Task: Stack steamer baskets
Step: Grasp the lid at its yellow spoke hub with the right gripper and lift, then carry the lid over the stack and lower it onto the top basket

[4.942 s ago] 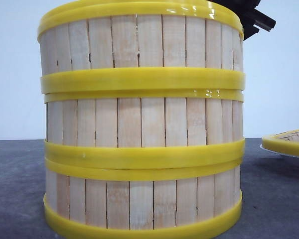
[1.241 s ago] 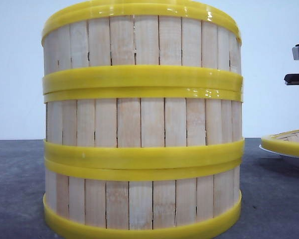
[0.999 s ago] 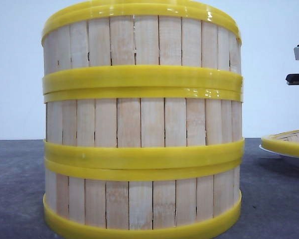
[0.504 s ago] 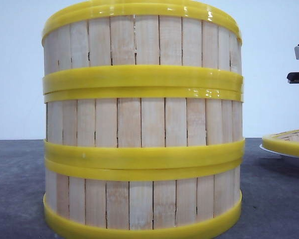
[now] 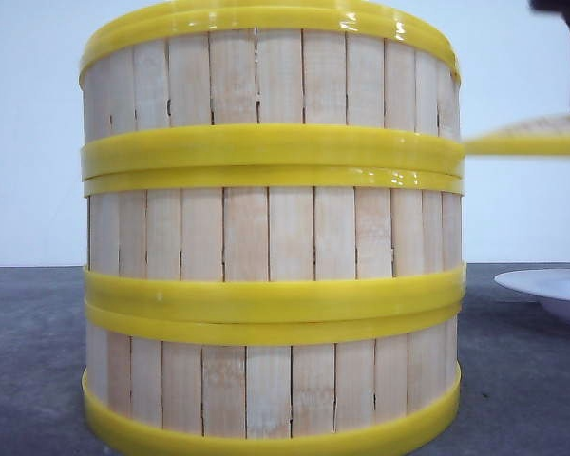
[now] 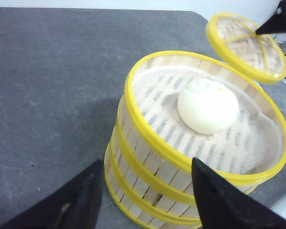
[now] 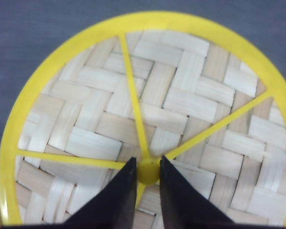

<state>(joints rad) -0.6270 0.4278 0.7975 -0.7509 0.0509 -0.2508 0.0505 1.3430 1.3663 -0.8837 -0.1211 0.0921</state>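
three slat-walled yellow-rimmed steamer baskets (image 5: 271,237) sit stacked; my right fingers (image 7: 145,179) pinch the light woven lid's (image 7: 148,114) knob, left fingers (image 6: 148,200) released.

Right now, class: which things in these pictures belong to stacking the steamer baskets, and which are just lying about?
Belongs to the job:
- steamer baskets, three already stacked
- right gripper, fingers shut on the woven lid's knob
- woven lid, lifted beside the stack

Just there:
- white bun in the top basket
- white plate
- left gripper, open
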